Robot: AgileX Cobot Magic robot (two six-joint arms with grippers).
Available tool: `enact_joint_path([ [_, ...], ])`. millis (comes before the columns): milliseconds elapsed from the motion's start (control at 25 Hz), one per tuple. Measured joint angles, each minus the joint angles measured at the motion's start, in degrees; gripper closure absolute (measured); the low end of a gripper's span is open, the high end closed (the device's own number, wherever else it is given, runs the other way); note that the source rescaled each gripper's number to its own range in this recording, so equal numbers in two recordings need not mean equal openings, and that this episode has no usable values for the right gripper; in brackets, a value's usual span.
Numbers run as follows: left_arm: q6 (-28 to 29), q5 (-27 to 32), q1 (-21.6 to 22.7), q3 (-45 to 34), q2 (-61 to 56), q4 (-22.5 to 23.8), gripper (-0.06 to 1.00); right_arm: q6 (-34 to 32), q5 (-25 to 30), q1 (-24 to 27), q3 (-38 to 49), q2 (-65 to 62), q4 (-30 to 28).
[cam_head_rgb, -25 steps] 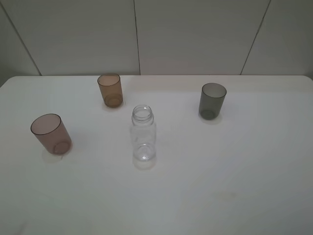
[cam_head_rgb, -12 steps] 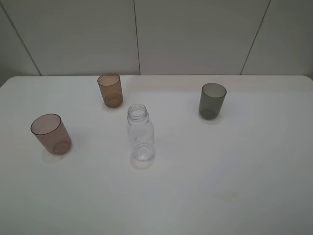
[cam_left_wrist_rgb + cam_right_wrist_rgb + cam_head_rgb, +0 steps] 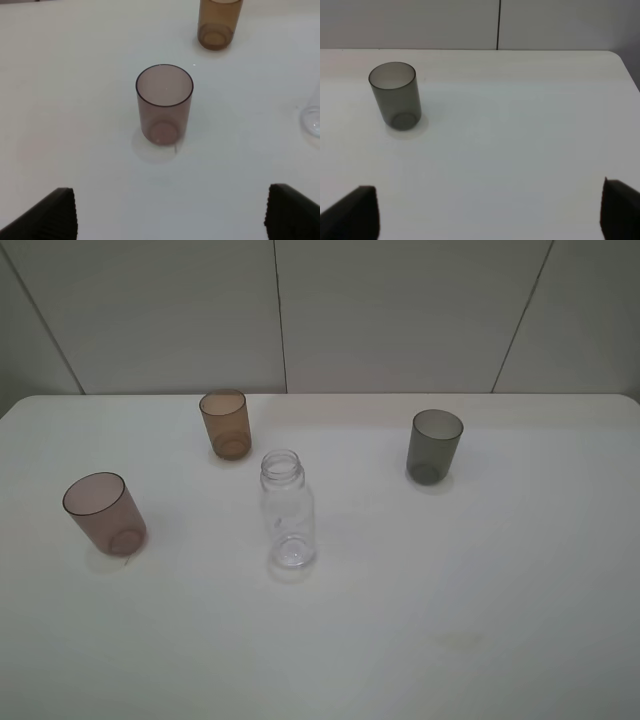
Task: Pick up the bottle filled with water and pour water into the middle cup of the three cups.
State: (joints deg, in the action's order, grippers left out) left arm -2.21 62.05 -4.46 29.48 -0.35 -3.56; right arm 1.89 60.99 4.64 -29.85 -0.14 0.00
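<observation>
Clear plastic, the bottle [image 3: 288, 511] stands upright and uncapped near the white table's [image 3: 450, 620] middle, untouched. Both the left gripper [image 3: 167, 212] and right gripper [image 3: 490, 210] are spread wide, holding nothing. Farther back, just beyond the bottle, stands the amber middle cup [image 3: 225, 424].
</observation>
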Motion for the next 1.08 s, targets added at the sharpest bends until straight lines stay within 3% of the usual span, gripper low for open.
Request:
enact_joint_path([
  [1080,0.7,-1.0,0.2,-0.6,0.0,-0.1,0.10,0.0,0.0,0.0,0.0,0.0,0.0],
])
